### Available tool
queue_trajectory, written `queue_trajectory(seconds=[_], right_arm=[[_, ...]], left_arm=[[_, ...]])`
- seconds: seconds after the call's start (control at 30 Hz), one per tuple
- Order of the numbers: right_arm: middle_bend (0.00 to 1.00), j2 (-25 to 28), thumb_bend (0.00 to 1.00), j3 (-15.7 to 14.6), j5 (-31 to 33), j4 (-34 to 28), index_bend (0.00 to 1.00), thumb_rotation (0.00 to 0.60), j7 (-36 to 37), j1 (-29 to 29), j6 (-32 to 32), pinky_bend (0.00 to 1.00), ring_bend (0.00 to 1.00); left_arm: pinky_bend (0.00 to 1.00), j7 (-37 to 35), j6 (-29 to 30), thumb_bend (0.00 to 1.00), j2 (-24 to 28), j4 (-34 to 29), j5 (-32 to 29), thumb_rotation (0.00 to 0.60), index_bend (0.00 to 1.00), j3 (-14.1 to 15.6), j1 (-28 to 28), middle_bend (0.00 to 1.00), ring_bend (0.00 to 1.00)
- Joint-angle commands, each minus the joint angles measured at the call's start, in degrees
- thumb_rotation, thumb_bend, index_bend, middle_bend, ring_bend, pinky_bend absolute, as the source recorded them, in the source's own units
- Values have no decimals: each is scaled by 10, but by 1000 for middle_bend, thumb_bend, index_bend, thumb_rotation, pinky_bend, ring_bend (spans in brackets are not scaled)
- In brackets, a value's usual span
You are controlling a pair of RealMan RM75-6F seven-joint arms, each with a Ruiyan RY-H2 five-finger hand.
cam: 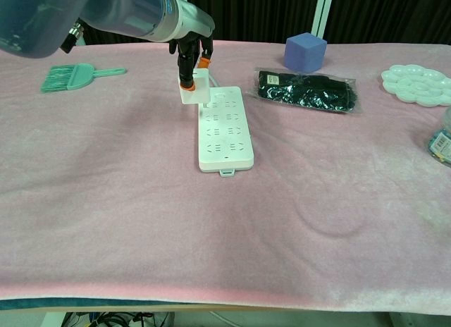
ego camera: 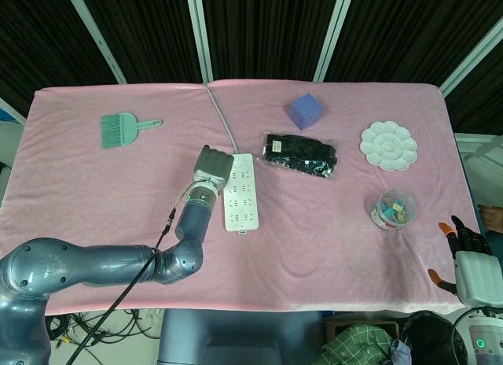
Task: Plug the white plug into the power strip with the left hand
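Observation:
The white power strip (ego camera: pixel 241 193) (cam: pixel 224 130) lies lengthwise on the pink cloth near the table's middle. My left hand (ego camera: pixel 212 167) (cam: pixel 192 48) hangs over its far left corner and pinches the white plug (cam: pixel 199 91) from above. In the chest view the plug is upright, with its lower edge at the strip's far left sockets; whether it is seated I cannot tell. In the head view the hand hides the plug. My right hand (ego camera: pixel 471 259) rests at the table's near right edge with fingers spread, holding nothing.
A green brush (ego camera: pixel 123 130) (cam: pixel 74 77) lies far left. A blue cube (ego camera: pixel 306 110) (cam: pixel 305 52), a black packet (ego camera: pixel 299 154) (cam: pixel 306 91), a white palette (ego camera: pixel 388 145) (cam: pixel 419 84) and a clear cup (ego camera: pixel 393 208) stand right of the strip. The strip's grey cable (ego camera: pixel 222 117) runs back.

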Motion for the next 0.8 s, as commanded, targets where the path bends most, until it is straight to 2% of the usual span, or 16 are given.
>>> queue_trajectory(seconds=[0.03, 0.33, 0.8], right_arm=[[43, 1, 112, 0, -1, 0, 153, 600, 1, 0, 1, 135, 128], [43, 0, 111, -1, -2, 2, 153, 600, 6, 0, -2, 135, 129], [43, 1, 112, 2, 6, 1, 153, 600, 6, 0, -3, 135, 128]], left_arm=[[239, -2, -2, 651, 3, -5, 3, 600, 655, -2, 3, 668, 318], [239, -9, 0, 651, 5, -12, 10, 600, 658, -5, 12, 669, 318], [239, -9, -28, 651, -24, 42, 33, 600, 663, 0, 15, 672, 318]])
